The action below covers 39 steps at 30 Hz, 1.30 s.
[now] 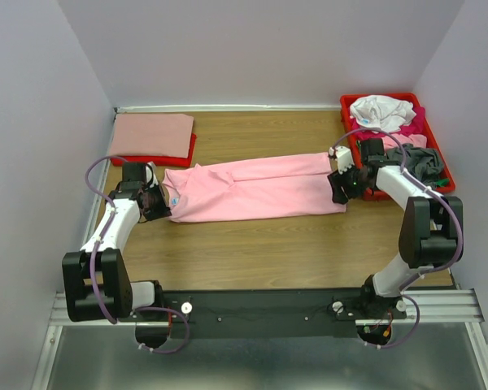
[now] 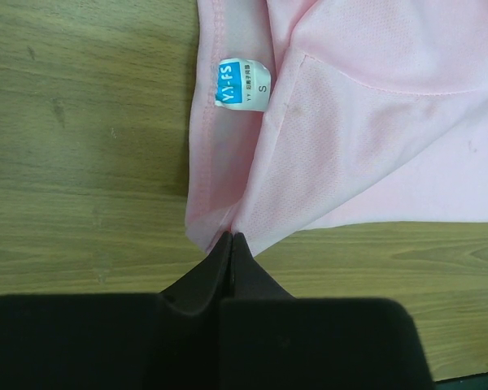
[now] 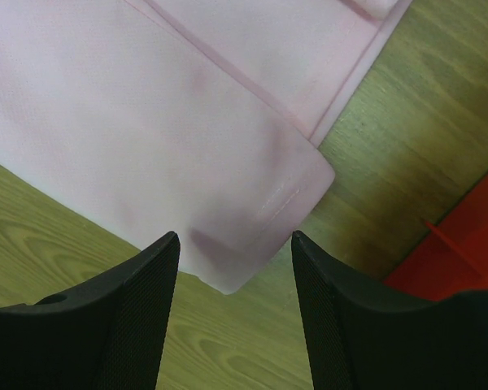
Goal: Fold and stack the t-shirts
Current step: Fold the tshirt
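Overhead, I have the pink shirt point(image 1: 252, 191) folded into a long strip across the wooden worktop point(image 1: 252, 252), running from my left claw point(image 1: 157, 203) to my right claw point(image 1: 342, 187). In the far left corner a folded salmon shirt point(image 1: 150, 134) sits on a red tray point(image 1: 189, 154). At the far right the red tray point(image 1: 378, 97) holds a white shirt point(image 1: 382, 112), a magenta shirt point(image 1: 415, 126) and a grey shirt point(image 1: 423, 162), all crumpled.

On the left wrist camera, the left claw point(image 2: 232, 240) is clenched, its tips meeting on the near corner of the pink shirt point(image 2: 374, 122), and the cloth draws into the pinch. The blue neck label point(image 2: 236, 83) lies flat just beyond, near the collar edge, with bare worktop point(image 2: 81, 162) to the side.

On the right wrist camera, the right claw point(image 3: 234, 240) is released, its fingers point(image 3: 146, 284) standing apart on either side of the hem corner of the pink shirt point(image 3: 146, 122). The corner lies flat on the worktop point(image 3: 407, 122) between them, not gripped. A piece of the red tray point(image 3: 464, 244) shows at the right edge.
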Tool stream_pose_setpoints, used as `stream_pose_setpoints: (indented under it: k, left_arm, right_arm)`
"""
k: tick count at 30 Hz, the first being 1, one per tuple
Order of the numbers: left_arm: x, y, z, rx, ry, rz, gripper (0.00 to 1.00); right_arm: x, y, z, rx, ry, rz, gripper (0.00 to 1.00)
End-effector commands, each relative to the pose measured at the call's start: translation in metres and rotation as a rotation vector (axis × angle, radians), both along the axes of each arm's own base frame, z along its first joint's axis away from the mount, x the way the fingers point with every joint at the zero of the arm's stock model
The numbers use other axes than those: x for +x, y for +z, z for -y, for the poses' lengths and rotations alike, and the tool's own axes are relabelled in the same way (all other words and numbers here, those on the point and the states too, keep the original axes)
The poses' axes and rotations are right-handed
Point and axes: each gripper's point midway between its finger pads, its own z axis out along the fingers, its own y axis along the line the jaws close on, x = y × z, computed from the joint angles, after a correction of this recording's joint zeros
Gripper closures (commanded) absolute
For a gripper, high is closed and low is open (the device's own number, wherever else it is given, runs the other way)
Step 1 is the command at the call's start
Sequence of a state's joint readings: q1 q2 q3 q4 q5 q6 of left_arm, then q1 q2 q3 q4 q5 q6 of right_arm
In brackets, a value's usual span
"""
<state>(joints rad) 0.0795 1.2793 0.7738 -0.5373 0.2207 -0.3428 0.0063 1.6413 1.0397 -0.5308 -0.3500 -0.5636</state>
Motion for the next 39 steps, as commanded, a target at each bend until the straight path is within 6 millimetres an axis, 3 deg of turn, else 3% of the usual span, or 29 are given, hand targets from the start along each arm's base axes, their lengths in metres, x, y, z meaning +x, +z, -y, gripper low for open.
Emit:
stream_pose_setpoints:
  k: [1, 9, 14, 23, 31, 39]
  left_arm:
    - [0.006, 0.010, 0.001, -0.007, -0.013, 0.044, 1.00]
    - [0.005, 0.015, 0.003, -0.017, -0.018, 0.066, 1.00]
    - [0.003, 0.014, 0.005, -0.024, -0.021, 0.066, 1.00]
    - [0.001, 0.015, 0.009, -0.046, -0.028, 0.070, 1.00]
    - [-0.008, 0.016, 0.011, -0.056, -0.020, 0.057, 1.00]
    - [-0.023, 0.018, 0.006, -0.037, 0.014, 0.038, 1.00]
  right_arm:
    - [-0.010, -0.002, 0.006, -0.021, -0.039, -0.037, 0.36]
    - [-0.015, -0.009, 0.019, -0.036, -0.095, -0.076, 0.37]
    - [-0.020, -0.014, 0.017, -0.015, -0.093, -0.102, 0.39]
    - [-0.027, -0.021, 0.008, 0.036, -0.065, -0.158, 0.59]
    - [-0.019, -0.009, 0.011, 0.031, -0.065, -0.123, 0.99]
    - [-0.012, -0.008, 0.022, -0.008, -0.085, -0.097, 1.00]
